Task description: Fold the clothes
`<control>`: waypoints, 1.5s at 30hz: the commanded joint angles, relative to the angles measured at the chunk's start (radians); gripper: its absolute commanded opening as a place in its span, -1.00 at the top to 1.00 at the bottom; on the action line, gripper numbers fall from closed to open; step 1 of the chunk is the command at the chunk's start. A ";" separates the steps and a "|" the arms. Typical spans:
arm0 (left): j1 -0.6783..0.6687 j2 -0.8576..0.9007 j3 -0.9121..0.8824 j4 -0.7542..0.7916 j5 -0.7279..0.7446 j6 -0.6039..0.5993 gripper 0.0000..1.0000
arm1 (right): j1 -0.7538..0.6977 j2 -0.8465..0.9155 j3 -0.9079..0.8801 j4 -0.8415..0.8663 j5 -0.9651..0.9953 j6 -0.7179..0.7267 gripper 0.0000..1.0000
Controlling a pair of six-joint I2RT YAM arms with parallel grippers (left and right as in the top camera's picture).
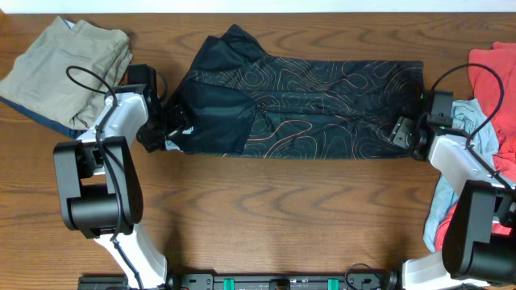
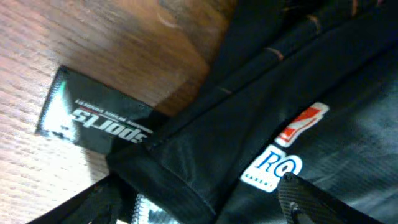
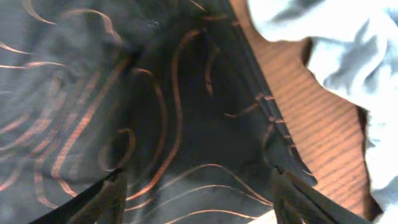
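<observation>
The black jersey (image 1: 306,101) with thin orange contour lines lies in a long band across the middle of the table. My left gripper (image 1: 165,129) is at its left end. In the left wrist view the fingers (image 2: 199,193) are spread wide over the jersey's hem (image 2: 267,93), beside a black "sports" tag (image 2: 93,118) and a white logo (image 2: 273,168). My right gripper (image 1: 405,133) is at the right end. Its fingers (image 3: 196,186) are spread wide over the patterned cloth (image 3: 155,112). A red garment (image 1: 496,72) and a pale blue-grey garment (image 1: 472,121) lie at the right.
A folded khaki garment (image 1: 72,64) lies at the back left on something dark blue. The pale blue-grey garment also shows in the right wrist view (image 3: 336,37), close to the jersey's right edge. Bare wood table (image 1: 282,217) lies in front of the jersey.
</observation>
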 commanded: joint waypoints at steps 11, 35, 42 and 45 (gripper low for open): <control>-0.005 0.058 -0.011 -0.129 -0.010 0.010 0.29 | -0.024 -0.001 -0.146 0.066 0.018 0.019 0.23; 0.037 -0.078 -0.003 -0.526 -0.106 0.002 0.81 | -0.056 -0.039 -0.062 -0.552 0.018 0.038 0.70; 0.037 -0.264 0.063 -0.394 -0.073 0.053 -0.57 | -0.055 -0.130 0.196 -0.655 -0.010 0.029 -0.82; 0.030 -0.299 0.071 -0.247 -0.019 0.081 -0.68 | -0.053 -0.154 0.268 -0.649 -0.083 -0.015 -0.83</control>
